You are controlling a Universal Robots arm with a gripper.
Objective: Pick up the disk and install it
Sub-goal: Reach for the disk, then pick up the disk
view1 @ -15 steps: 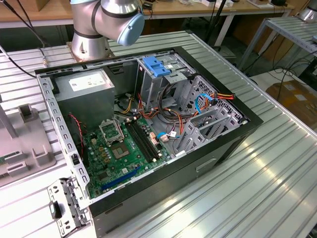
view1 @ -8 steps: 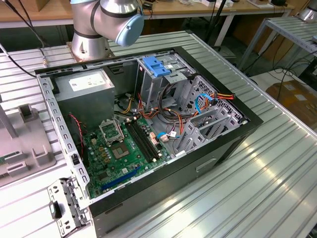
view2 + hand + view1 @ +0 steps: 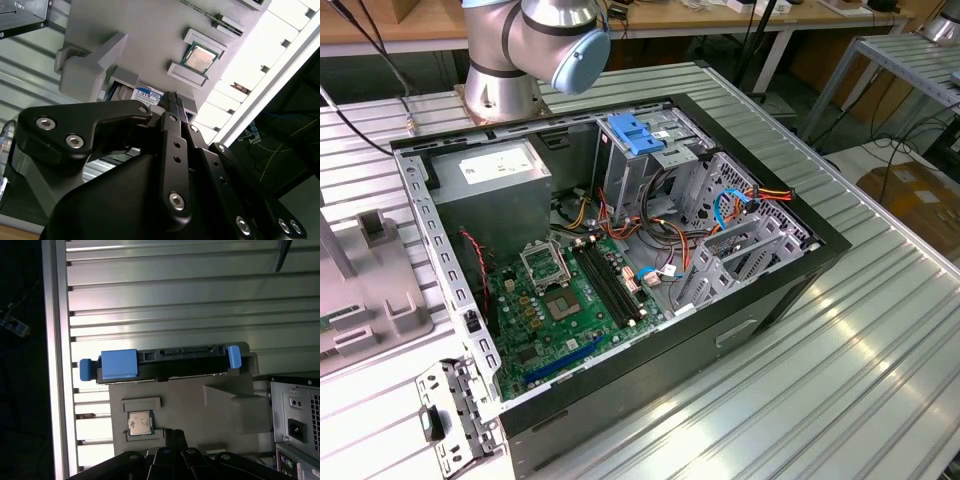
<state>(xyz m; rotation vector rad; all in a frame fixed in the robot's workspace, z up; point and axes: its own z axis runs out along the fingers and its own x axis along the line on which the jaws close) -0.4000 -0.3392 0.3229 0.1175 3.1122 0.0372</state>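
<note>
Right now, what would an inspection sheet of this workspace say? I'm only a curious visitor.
Surface: ribbed metal table carrying an open computer case.
Job's things: disk stands on edge in a grey fixture, not yet picked up.
Clutter: processor chip in the fixture; loose metal bracket beside the case.
Grippers: gripper shut, empty, hovers over the fixture.
Cables: orange, red and blue wires inside the case.
Surroundings: workbench behind; no people seen.

Smooth blue plastic around disk [image 3: 165,365]
</note>
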